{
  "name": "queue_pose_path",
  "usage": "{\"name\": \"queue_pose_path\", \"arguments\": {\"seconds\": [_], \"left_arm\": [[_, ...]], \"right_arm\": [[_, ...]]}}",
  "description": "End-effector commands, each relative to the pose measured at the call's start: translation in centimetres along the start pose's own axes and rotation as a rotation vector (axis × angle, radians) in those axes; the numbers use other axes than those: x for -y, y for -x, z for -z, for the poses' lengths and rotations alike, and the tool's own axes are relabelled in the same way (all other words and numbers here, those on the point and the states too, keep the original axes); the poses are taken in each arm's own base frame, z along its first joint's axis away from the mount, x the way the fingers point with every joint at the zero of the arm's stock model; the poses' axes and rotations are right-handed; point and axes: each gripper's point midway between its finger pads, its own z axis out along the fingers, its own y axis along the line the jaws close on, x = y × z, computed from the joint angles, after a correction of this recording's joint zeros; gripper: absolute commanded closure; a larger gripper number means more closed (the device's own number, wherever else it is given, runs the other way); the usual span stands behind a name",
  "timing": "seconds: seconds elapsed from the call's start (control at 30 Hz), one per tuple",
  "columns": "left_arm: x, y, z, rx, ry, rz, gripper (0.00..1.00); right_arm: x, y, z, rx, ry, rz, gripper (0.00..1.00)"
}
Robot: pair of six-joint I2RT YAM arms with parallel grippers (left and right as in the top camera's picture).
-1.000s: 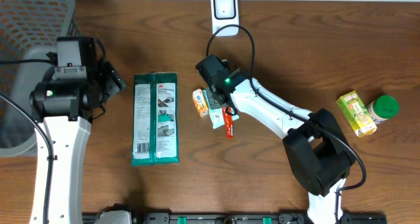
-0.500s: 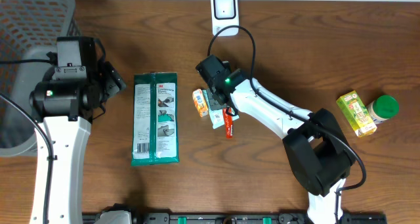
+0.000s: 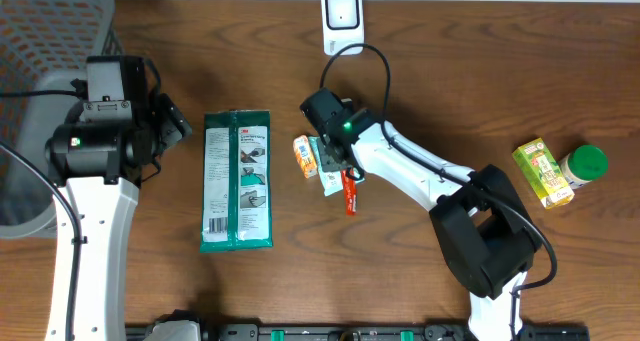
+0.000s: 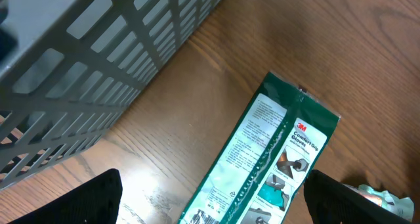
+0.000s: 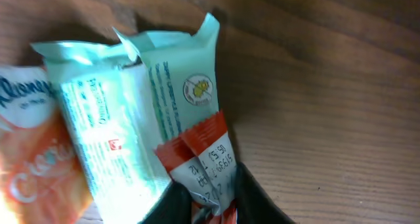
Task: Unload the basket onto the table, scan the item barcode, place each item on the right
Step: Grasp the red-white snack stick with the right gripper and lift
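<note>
Worktop (image 3: pixel 520 61) carries everything, with the scanner (image 3: pixel 341 16) upright at its far edge. Basket (image 3: pixel 50 41) sits far left of the scanner, and the glove pack (image 3: pixel 237 181) lies nearer, down-left. Left pincer (image 4: pixel 213 184) hangs spread beside that pack, idle. Just below the scanner, the right pincer (image 5: pixel 213 192) pinches the red sachet (image 5: pixel 207 145), likely to lift its barcode toward the scanner.

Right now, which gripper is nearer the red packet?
Right. The right gripper pinches the red packet; the left gripper hangs open beyond the glove pack, by the basket.
</note>
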Motion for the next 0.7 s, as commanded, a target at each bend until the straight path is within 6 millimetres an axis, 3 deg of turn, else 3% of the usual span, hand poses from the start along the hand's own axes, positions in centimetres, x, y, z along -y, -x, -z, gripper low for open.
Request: {"name": "queue_pose_path", "arguments": {"seconds": [0.0, 0.2, 0.4, 0.57, 0.67], "left_arm": [[-0.3, 0.3, 0.3, 0.015, 0.009, -0.007, 0.11], [-0.3, 0.3, 0.3, 0.015, 0.009, -0.007, 0.11], [-0.3, 0.3, 0.3, 0.015, 0.009, -0.007, 0.11], [-0.3, 0.3, 0.3, 0.015, 0.009, -0.007, 0.11], [-0.3, 0.3, 0.3, 0.015, 0.009, -0.007, 0.11]], "right_arm": [[0.1, -0.5, -0.4, -0.006, -0.018, -0.009, 0.99], [0.3, 0.7, 2.3, 0.038, 0.006, -0.023, 0.99], [0.3, 1.4, 7.0, 0.088, 0.079, -0.040, 0.99], [-1.0, 1.9, 11.5, 0.100, 0.289, -0.049, 0.99], [-0.4, 2.6, 13.7, 0.126, 0.361, -0.078, 0.99]]}}
